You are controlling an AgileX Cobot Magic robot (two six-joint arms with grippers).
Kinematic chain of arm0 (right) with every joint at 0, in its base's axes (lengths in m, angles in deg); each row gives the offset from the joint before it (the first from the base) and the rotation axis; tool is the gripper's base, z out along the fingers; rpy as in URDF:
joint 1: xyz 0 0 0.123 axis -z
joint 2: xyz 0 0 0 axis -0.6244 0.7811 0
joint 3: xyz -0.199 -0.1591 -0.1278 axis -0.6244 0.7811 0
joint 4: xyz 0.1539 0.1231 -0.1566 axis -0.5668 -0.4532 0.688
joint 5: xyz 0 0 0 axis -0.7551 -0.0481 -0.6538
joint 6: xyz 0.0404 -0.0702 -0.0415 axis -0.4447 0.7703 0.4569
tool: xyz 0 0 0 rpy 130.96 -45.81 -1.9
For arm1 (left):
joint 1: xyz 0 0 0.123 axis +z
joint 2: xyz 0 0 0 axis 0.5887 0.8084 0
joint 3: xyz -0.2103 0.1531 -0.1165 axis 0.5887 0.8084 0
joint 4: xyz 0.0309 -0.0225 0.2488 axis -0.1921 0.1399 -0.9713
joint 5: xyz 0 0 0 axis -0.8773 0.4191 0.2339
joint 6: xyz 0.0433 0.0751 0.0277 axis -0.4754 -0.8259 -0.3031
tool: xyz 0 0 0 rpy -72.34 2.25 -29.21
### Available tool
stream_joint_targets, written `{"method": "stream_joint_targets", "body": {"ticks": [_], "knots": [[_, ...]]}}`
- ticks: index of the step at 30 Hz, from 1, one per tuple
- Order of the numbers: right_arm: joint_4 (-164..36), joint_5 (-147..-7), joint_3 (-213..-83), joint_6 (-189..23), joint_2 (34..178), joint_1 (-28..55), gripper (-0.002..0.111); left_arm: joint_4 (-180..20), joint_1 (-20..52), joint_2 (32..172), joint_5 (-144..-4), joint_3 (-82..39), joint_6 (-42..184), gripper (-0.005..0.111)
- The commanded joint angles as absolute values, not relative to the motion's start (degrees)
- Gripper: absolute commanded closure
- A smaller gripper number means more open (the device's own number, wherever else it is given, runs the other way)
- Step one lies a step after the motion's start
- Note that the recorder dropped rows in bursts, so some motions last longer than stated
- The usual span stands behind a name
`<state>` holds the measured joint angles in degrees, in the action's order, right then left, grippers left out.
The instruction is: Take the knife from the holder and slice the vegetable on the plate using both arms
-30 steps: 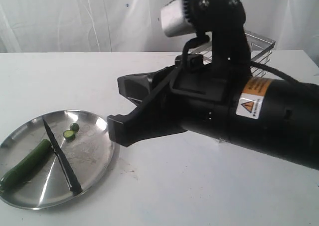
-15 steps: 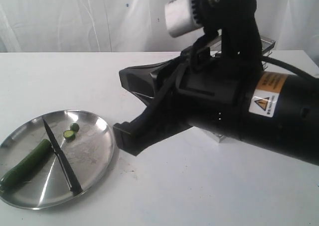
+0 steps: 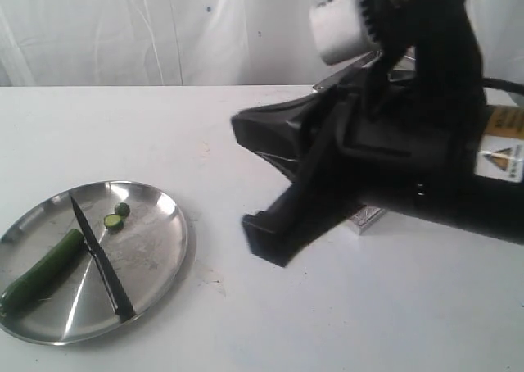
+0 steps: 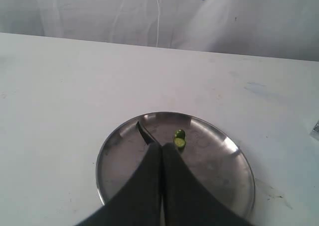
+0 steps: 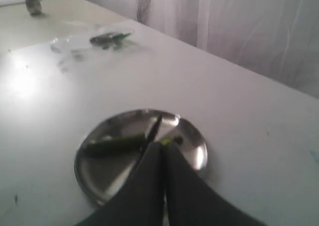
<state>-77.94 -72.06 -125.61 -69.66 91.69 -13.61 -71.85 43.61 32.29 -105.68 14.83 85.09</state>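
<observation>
The steel plate [image 3: 155, 224] lies at the front left of the table. On it are the green vegetable [image 3: 41, 274], the black knife [image 3: 98, 261] lying loose beside it, and two cut slices [image 3: 116, 216]. The right arm [image 3: 393, 159] hangs to the plate's right, well apart from it. My right gripper [image 5: 162, 144] is shut and empty, pointing toward the plate [image 5: 197, 156]. My left gripper [image 4: 161, 145] is shut and empty above the plate [image 4: 239, 156], hiding the vegetable; the knife tip [image 4: 144, 134] and the slices [image 4: 179, 139] show. The holder [image 3: 364, 218] is mostly hidden behind the right arm.
White table with a white curtain behind. In the right wrist view a small green object [image 5: 107, 38] and a small grey item [image 5: 34, 6] sit far off on the table. The right arm fills the right half of the exterior view.
The right arm has drawn back to the right and risen a little, away from the plate. Knife, vegetable and slices have not moved.
</observation>
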Motion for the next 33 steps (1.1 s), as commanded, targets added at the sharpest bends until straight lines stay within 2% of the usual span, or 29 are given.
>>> {"method": "stream_joint_targets", "body": {"ticks": [1,6,12,19,25,29,33], "knots": [[-77.48,-63.94,-121.25,-68.09,83.94,-3.33,0.108,-71.64,43.39,31.9,-105.4,14.63,85.52,0.107],[-76.03,-75.8,-100.32,-68.09,67.26,11.98,0.108,-71.64,43.39,31.9,-105.4,14.63,85.52,0.107],[-76.19,-78.84,-82.89,-68.28,46.76,19.26,0.108,-71.64,43.39,31.9,-105.4,14.63,85.52,0.107],[-76.19,-66.09,-82.89,-68.28,35.92,20.02,0.108,-71.64,43.39,31.9,-105.4,14.63,85.52,0.107],[-75.77,-65.59,-82.89,-70.09,35.92,20.02,0.108,-71.64,43.39,31.9,-105.4,14.63,85.52,0.107],[-64.59,-65.93,-82.89,-82.88,35.92,20.02,0.108,-71.64,43.39,31.9,-105.4,14.63,85.52,0.107],[-65.73,-65.93,-82.89,-87.27,35.92,20.02,0.108,-71.64,43.39,31.9,-105.4,14.63,85.52,0.107]]}}
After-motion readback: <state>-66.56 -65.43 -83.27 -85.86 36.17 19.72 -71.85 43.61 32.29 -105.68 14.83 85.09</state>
